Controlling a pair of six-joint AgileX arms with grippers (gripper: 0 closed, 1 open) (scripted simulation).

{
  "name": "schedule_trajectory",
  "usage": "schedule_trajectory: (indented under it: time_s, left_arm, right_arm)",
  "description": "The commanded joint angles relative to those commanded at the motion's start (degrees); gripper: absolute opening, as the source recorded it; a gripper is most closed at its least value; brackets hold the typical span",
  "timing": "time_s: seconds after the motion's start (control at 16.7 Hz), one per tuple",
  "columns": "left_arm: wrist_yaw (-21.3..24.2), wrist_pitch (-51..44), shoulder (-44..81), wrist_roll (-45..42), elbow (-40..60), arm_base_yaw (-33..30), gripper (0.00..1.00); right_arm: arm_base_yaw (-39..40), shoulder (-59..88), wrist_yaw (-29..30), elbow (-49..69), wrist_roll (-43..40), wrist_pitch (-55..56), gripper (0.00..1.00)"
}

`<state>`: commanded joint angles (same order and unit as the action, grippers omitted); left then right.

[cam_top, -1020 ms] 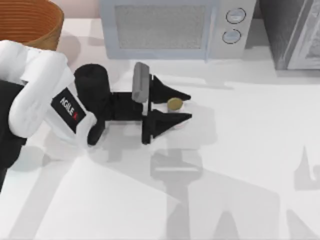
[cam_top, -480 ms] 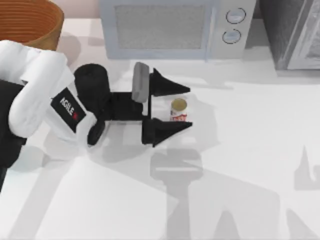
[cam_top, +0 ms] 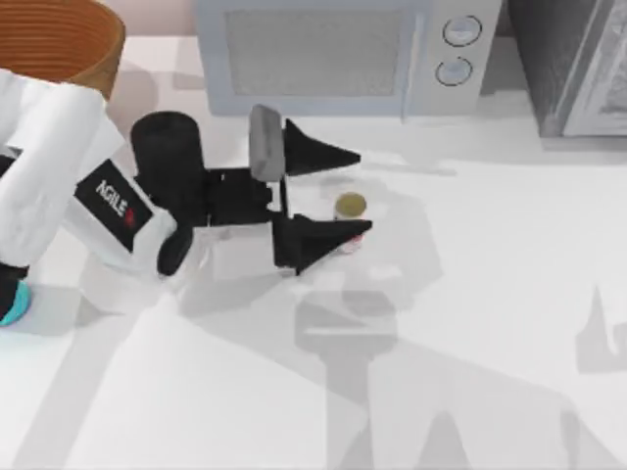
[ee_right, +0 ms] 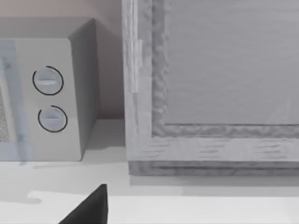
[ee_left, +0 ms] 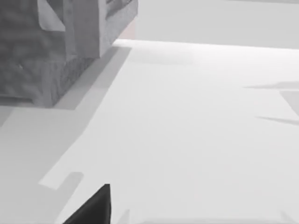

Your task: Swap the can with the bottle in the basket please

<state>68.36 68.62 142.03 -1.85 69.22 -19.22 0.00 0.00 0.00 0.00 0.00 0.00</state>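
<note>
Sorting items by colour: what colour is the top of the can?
Dull gold on the can, between the left end effector's open fingers, best in the top view.

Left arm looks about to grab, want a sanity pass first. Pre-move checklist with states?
1. left gripper fingers apart, straddling the can: ok.
2. Can upright on the table: ok.
3. Near finger clear of the can: cannot tell, it overlaps the label from above.
4. basket reachable, top left corner: ok.
5. bottle out of the basket: ok, a teal piece shows at the table's left edge.
</note>
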Motion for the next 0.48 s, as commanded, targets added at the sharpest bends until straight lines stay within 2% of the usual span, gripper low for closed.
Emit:
schedule_trajectory:
  time_s: [0.24,0.48]
  left_arm:
    - [-9.12,-8.91,-15.13,-2.18,-7.89,2.03,1.0]
    - [-21.21,-20.48,-39.39,-4.68,-18.62,4.72,1.0]
  right_arm:
    - [0.0,0.0,0.0,0.0,0.0,0.0,1.0]
    - [0.0,0.0,0.0,0.0,0.0,0.0,1.0]
